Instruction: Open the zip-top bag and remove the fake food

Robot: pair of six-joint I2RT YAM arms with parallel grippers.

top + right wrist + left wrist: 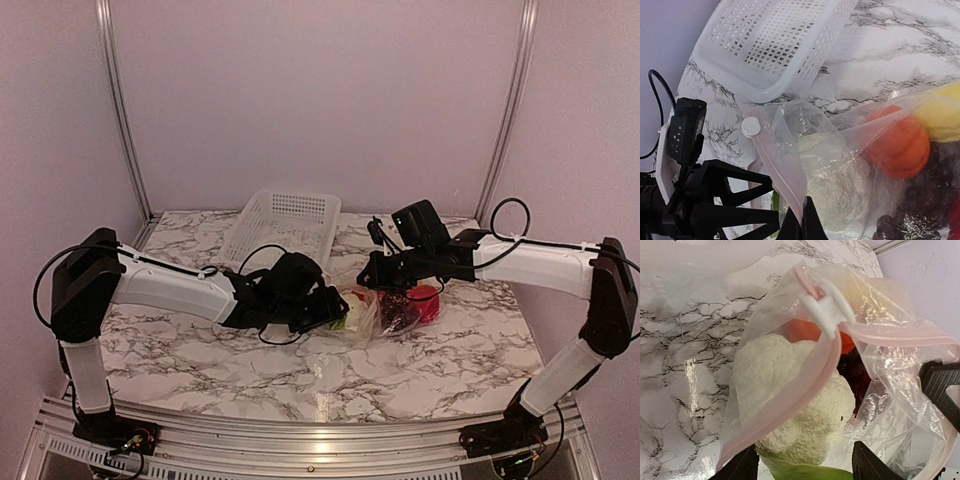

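The zip-top bag [365,310] lies on the marble table [200,350] about mid-width, between my two grippers, with the fake food [400,310] inside it. Its pink zip edge stands up and gapes, the white slider [827,310] riding at the top of the strip. The basket [283,225] sits just behind the bag's mouth, its near rim close to the plastic, so room is tight there. Toward the near rail and out to the left side the marble lies bare. Through the plastic I see the cauliflower [790,400] nearest the mouth, the orange fruit [900,145] behind it and the grapes [920,200] deeper in. My left gripper [805,467] is spread, one finger either side of the cauliflower's green end. My right gripper [801,220] is pinched on the bag's zip strip. Both elbows stand high at the table's outer edges, forearms reaching inward and low.
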